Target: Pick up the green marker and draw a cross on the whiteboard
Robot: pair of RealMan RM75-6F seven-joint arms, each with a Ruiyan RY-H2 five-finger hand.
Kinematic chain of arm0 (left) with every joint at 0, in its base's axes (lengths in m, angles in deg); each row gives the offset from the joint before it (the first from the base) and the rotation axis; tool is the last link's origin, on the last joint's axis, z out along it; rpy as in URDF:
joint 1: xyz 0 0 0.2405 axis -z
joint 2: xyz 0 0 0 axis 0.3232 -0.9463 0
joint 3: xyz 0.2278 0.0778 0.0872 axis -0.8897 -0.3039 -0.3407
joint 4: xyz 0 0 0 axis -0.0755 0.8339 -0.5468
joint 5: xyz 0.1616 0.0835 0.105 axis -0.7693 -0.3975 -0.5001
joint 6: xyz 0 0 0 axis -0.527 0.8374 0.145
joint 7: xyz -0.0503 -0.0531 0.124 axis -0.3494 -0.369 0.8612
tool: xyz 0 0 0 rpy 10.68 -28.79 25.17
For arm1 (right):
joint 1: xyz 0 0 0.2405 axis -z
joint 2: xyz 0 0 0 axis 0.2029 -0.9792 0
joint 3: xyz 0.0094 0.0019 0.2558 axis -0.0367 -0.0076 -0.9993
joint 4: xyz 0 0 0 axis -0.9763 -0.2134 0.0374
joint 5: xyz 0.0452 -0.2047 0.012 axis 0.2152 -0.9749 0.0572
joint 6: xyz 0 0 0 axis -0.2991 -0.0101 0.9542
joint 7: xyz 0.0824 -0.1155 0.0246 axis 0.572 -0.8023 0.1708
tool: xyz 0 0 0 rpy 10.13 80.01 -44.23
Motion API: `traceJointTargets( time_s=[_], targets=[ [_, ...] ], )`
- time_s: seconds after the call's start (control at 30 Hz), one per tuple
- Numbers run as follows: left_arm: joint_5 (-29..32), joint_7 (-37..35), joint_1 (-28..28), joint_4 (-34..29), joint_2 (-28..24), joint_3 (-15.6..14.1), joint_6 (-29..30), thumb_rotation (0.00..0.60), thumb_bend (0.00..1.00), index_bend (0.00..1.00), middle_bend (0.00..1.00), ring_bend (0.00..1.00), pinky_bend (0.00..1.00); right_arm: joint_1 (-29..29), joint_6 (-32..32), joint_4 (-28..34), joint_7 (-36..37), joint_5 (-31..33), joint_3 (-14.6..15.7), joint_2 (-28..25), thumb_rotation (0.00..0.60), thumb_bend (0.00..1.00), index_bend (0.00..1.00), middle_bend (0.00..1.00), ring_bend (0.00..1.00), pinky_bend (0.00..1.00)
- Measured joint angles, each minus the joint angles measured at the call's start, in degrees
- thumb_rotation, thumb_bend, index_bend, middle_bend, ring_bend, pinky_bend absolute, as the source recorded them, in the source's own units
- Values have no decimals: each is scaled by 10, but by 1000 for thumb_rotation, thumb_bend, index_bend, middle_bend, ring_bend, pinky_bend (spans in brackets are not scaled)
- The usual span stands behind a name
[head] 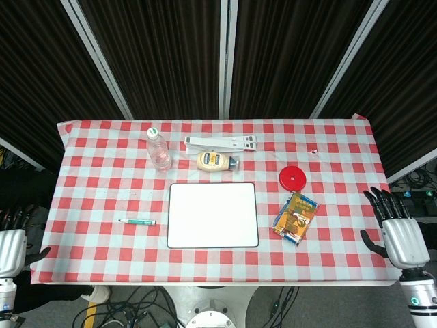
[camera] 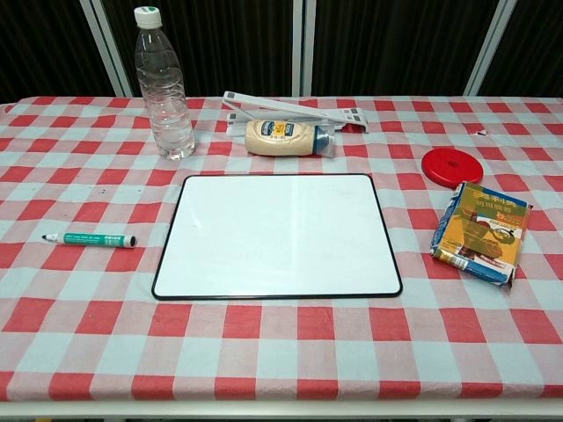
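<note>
While red-and-white checked tablecloth (camera: 281,352) covers the table before dark curtains (head: 164,48), blank whiteboard (camera: 277,235) centre, green marker (camera: 91,239) lying left of it, left hand (head: 10,247) and right hand (head: 399,232) empty, fingers spread, off both table ends.

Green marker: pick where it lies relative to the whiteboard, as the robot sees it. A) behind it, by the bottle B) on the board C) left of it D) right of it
C: the green marker lies flat on the tablecloth, left of the whiteboard, not touching it.
</note>
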Motion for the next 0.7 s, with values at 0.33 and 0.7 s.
traceJointTargets(
  time_s=[0.33, 0.7],
  targets=[
    [3, 0, 1, -2, -1, 2, -4, 600, 53, 156, 120, 93, 88, 1, -6, -8, 0, 0, 0, 6, 600, 270, 0, 41, 0, 0],
    [-13, 10, 42, -10, -13, 17, -38, 600, 54, 263, 197, 226, 395, 1, -10, -13, 5, 2, -4, 4, 600, 270, 0, 40, 0, 0]
  ],
)
